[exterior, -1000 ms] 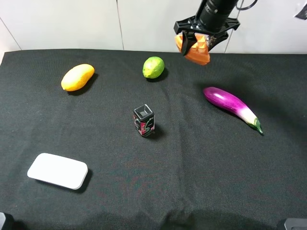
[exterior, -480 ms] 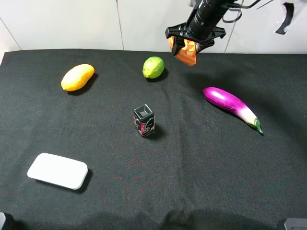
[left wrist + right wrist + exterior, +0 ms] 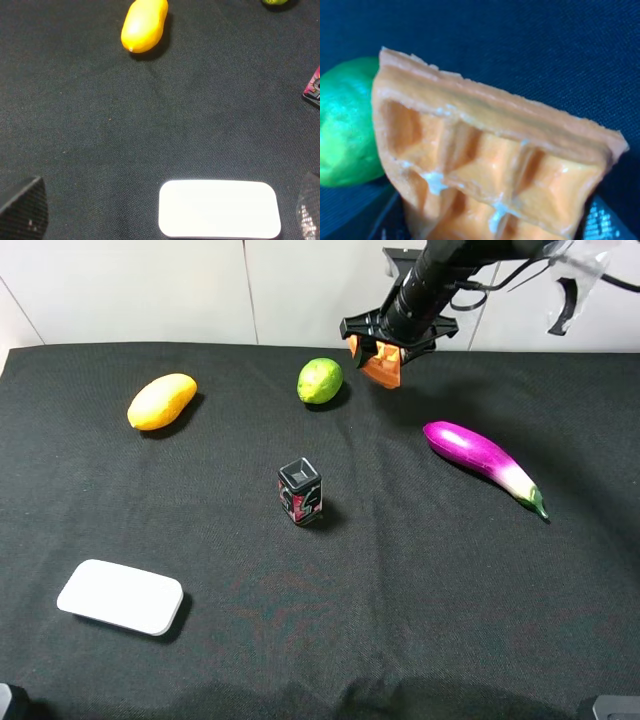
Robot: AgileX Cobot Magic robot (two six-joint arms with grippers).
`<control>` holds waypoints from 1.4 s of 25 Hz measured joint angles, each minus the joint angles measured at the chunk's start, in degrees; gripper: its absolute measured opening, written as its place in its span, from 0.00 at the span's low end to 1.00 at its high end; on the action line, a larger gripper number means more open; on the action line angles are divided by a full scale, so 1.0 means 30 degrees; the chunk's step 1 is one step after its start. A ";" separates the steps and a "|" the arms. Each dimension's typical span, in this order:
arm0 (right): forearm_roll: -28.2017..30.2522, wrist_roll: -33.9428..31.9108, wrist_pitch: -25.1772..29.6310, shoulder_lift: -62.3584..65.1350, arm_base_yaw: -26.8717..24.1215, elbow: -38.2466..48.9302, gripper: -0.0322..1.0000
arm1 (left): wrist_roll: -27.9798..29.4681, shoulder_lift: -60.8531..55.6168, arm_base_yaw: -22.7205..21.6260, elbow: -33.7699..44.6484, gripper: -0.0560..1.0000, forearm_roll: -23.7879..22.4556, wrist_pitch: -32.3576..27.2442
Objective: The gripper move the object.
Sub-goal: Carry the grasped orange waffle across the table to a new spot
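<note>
My right gripper [image 3: 384, 348] is shut on the orange waffle slice [image 3: 381, 362] and holds it over the back of the black table, just right of the green lime [image 3: 320, 380]. In the right wrist view the waffle slice [image 3: 485, 160] fills the frame, grid side showing, with the lime [image 3: 347, 125] beside it. My left gripper is out of the exterior high view; in the left wrist view only its two dark fingertips [image 3: 22, 207] show, spread far apart and empty.
A yellow-orange mango [image 3: 161, 401] lies at the back left. A small black box [image 3: 300, 491] stands mid-table. A purple eggplant [image 3: 482, 463] lies at the right. A white flat case [image 3: 121, 596] lies at the front left, also in the left wrist view [image 3: 219, 209].
My right gripper has carried the waffle slice leftward and lower down, closer to the lime. The other things have not moved.
</note>
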State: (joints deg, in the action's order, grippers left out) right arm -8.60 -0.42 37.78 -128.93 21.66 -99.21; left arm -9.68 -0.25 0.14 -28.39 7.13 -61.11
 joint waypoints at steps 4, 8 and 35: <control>0.0191 -0.0057 -0.0518 -0.0556 -0.0079 0.0000 0.49 | 0.0000 0.0000 0.0000 0.0000 1.00 0.0000 0.0000; 0.0635 -0.0159 -0.1189 -0.1045 -0.0139 0.0000 0.49 | 0.0000 0.0000 0.0000 0.0000 1.00 0.0000 0.0000; 0.2246 -0.0561 -0.1341 -0.1426 -0.0139 0.0000 0.61 | 0.0000 0.0000 0.0000 0.0000 1.00 0.0000 0.0000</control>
State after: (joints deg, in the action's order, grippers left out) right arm -1.86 -2.10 33.76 -133.21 21.24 -99.21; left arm -9.68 -0.25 0.14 -28.39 7.13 -61.11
